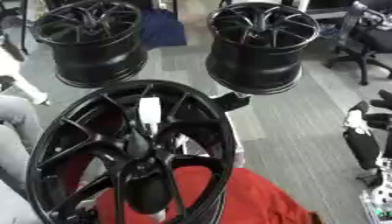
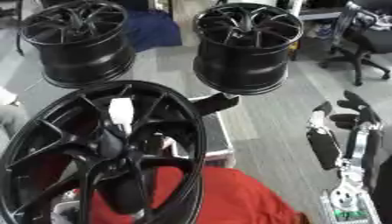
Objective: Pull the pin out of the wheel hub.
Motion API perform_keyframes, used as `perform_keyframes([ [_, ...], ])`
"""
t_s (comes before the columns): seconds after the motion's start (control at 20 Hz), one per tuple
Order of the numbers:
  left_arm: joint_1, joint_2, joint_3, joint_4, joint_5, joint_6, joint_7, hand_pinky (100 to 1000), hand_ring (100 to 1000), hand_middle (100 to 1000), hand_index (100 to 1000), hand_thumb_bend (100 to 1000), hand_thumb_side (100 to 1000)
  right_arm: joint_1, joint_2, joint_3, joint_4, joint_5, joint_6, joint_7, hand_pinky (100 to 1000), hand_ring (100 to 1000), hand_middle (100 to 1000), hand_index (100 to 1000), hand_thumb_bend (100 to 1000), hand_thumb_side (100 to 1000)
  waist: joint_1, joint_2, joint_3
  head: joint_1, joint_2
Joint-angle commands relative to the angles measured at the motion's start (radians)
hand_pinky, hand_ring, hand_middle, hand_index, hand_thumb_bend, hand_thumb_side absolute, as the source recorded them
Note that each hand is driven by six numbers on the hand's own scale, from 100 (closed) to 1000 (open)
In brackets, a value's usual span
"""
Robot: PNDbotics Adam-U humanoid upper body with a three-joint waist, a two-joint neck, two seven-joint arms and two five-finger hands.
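Grey plank flooring (image 1: 306, 144) runs under everything, with 3 black wheels in view.

Nearest is 1 large wheel (image 1: 130, 153), lying with its spoked face up, filling the lower left. Behind its lower half lies a red cloth (image 1: 245, 197). On the wheel's upper spokes, above the hub (image 1: 141, 146), sits 1 white pin (image 1: 149, 110), upright and still seated against the black metal. A dark shape lies over the hub and lower spokes, but whether it is the robot's left hand cannot be told.

Right of the wheel, at the picture's edge, the right hand (image 2: 356, 111) shows with its dark fingers (image 2: 352, 101) raised and spread, relaxed and holding nothing, well apart from the wheel. Below it runs the silver and black arm (image 2: 348, 175).

Just behind the wheel's top right rim, a black bracket (image 2: 218, 103) pokes out.

Farther back stand 2 more wheels raised off the floor, faces up: 1 (image 1: 92, 41) beyond the near wheel to its left, 1 (image 1: 260, 46) beyond it to its right. Between them lies 1 blue cloth (image 1: 162, 28). Far right of these stands 1 black office chair (image 1: 371, 39).
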Motion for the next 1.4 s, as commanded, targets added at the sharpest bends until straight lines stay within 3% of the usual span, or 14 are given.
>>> perform_keyframes([
  [0.05,0.031,0.050,0.075,0.079,-0.107,-0.229,-0.248,560,501,603,759,222,336,-0.002,-0.018,-0.008,-0.024,0.006,0.001,-0.002,609,586,674,830,100,437,0.002,-0.008,0.003,-0.005,-0.003],
  [0.1,0.043,0.043,0.087,0.108,-0.140,-0.220,-0.229,603,553,687,805,324,379,-0.002,-0.017,-0.008,-0.024,0.006,0.001,-0.002,610,586,674,830,100,437,0.001,-0.008,0.004,-0.006,-0.003],
  [0.15,0.055,0.033,0.099,0.140,-0.172,-0.212,-0.207,613,572,723,828,356,391,-0.002,-0.017,-0.008,-0.024,0.006,0.001,-0.002,610,586,674,830,100,437,-0.001,-0.008,0.005,-0.007,-0.003],
  [0.2,0.064,0.022,0.111,0.168,-0.195,-0.206,-0.182,669,649,802,864,362,588,-0.001,-0.016,-0.008,-0.024,0.006,0.002,-0.001,610,586,674,830,100,437,-0.003,-0.008,0.006,-0.009,-0.003],
  [0.3,0.079,0.004,0.132,0.211,-0.228,-0.200,-0.131,716,711,873,896,401,774,-0.001,-0.014,-0.008,-0.024,0.005,0.002,-0.001,610,586,674,830,100,437,-0.007,-0.007,0.007,-0.010,-0.003],
  [0.4,0.087,-0.004,0.146,0.240,-0.260,-0.194,-0.087,741,740,910,918,414,844,-0.001,-0.013,-0.009,-0.024,0.005,0.002,-0.002,610,585,674,830,100,437,-0.010,-0.005,0.007,-0.010,-0.003],
  [0.7,0.102,-0.019,0.169,0.269,-0.257,-0.201,0.014,733,728,895,912,217,701,-0.001,-0.010,-0.010,-0.024,0.004,0.003,-0.003,610,585,673,830,100,437,-0.014,-0.005,0.010,-0.011,-0.003],
  [0.85,0.122,-0.033,0.183,0.231,-0.167,-0.220,0.020,715,700,866,902,100,660,-0.002,-0.008,-0.010,-0.024,0.004,0.003,-0.003,610,585,673,830,100,436,-0.016,-0.004,0.009,-0.013,-0.003],
  [1.0,0.154,-0.062,0.220,0.155,-0.004,-0.218,0.005,680,637,816,880,100,606,-0.003,-0.003,-0.012,-0.024,0.003,0.004,-0.005,610,584,672,830,100,437,-0.020,-0.003,0.010,-0.014,-0.003],
  [1.15,0.214,-0.114,0.289,0.047,0.213,-0.163,-0.003,645,589,758,855,100,548,-0.004,0.002,-0.013,-0.024,0.001,0.004,-0.007,609,584,672,830,100,436,-0.024,0.000,0.010,-0.016,-0.003],
  [1.4,0.340,-0.281,0.428,-0.164,0.490,0.039,0.083,629,577,708,829,100,525,-0.008,0.013,-0.014,-0.024,-0.003,0.004,-0.011,609,583,671,830,100,435,-0.032,0.007,0.016,-0.023,-0.003],
])
